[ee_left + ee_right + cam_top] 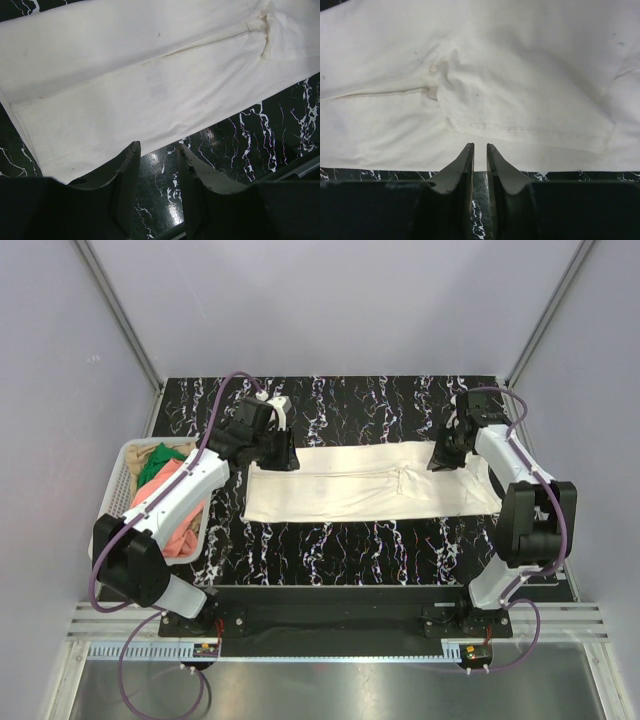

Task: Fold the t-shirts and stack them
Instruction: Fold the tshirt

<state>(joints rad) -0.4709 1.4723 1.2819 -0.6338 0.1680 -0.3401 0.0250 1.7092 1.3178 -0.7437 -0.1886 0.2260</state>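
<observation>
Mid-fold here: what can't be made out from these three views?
Top view: the heaped t-shirts in the basket are crossed by the left arm; their count is unclear.
Top view: the left gripper and right gripper cover the cream t-shirt's far corners.
Right wrist view: part of the cloth's lower edge; the right gripper's own fingers hide it.
Wrist views: frame edges cut off the cream t-shirt's ends.

Soft, even light is falling from above on my table [330, 540], and its glossy marble top is throwing small glare. The cream t-shirt [150, 75] is showing bright and sharp, while my right fingers [454, 176] are looking dark, slightly blurred.
</observation>
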